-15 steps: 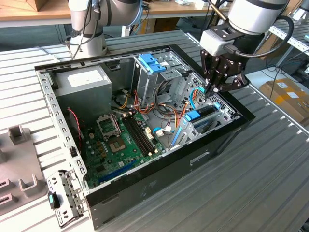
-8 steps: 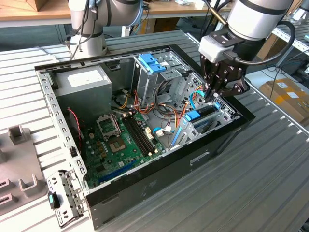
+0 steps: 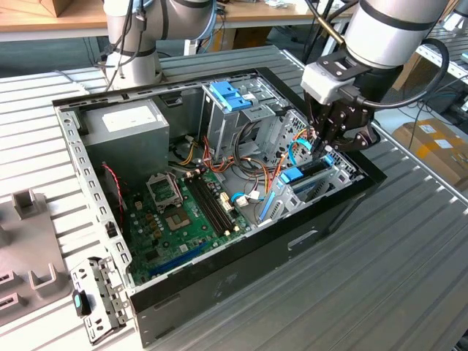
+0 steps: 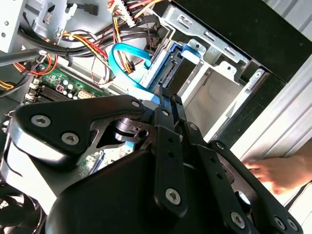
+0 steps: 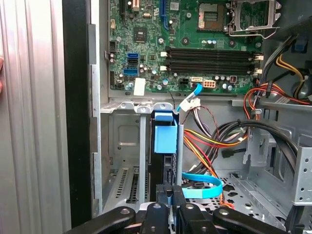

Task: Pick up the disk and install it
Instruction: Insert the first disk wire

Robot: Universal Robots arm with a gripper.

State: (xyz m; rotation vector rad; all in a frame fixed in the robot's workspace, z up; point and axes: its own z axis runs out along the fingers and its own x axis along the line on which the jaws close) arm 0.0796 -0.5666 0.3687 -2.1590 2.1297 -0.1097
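The disk (image 3: 313, 167) stands on edge in a drive bay slot at the exterior view's right end of the open computer case (image 3: 241, 270). Its dark casing (image 5: 168, 165) sits in a blue carrier (image 5: 165, 136). My gripper (image 3: 327, 155) hangs straight over it, and in both wrist views the two black fingers (image 5: 161, 195) are drawn close together on the disk's upper edge (image 4: 178, 73). The gripper (image 4: 165, 97) and its linkage hide most of the disk's near end. The slot beside it (image 5: 122, 161) is bare metal.
A green motherboard (image 3: 183, 219) fills the case floor, with a grey power supply (image 3: 128, 128) and a metal cage with a blue top (image 3: 234, 102) behind. Loose coloured cables (image 5: 214, 141) lie beside the bay. A person's hand (image 4: 280, 173) rests outside the case wall. A second arm's base (image 3: 131, 44) stands behind.
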